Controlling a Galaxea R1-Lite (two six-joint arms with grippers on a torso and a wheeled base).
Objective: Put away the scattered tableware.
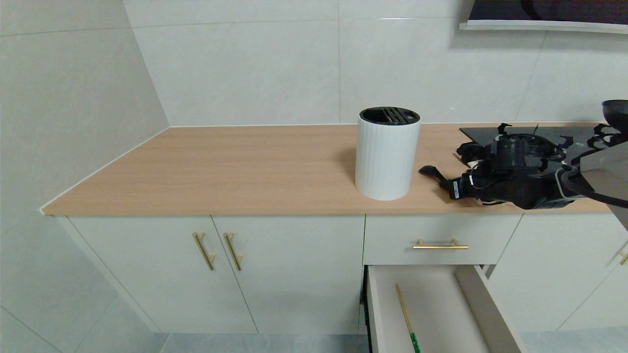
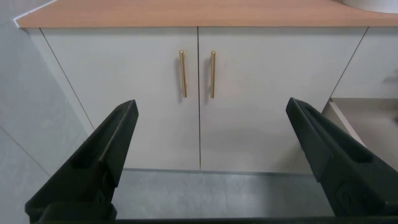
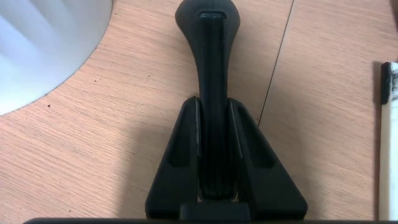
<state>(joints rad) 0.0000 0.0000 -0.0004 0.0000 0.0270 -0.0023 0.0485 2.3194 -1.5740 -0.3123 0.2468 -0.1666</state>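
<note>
A black utensil handle [image 1: 429, 170] lies low over the wooden countertop [image 1: 245, 166], just right of the white ribbed holder [image 1: 387, 154] with its black slotted top. My right gripper [image 1: 449, 185] is shut on this handle [image 3: 208, 37], whose rounded end sticks out past the fingers [image 3: 186, 124] beside the holder's base [image 3: 43, 43]. A pair of chopsticks with green ends [image 1: 406, 314] lies in the open lower drawer [image 1: 471, 294]. My left gripper [image 2: 211, 109] hangs open with nothing in it, facing the cabinet doors [image 2: 199, 93] below the counter.
A black gas hob [image 1: 535, 139] sits behind the right arm, with a dark pot [image 1: 615, 113] at the far right edge. A thin white stick with a dark tip [image 3: 388, 124] lies on the counter beside the gripper. The drawer above, with a brass handle [image 1: 440, 245], is closed.
</note>
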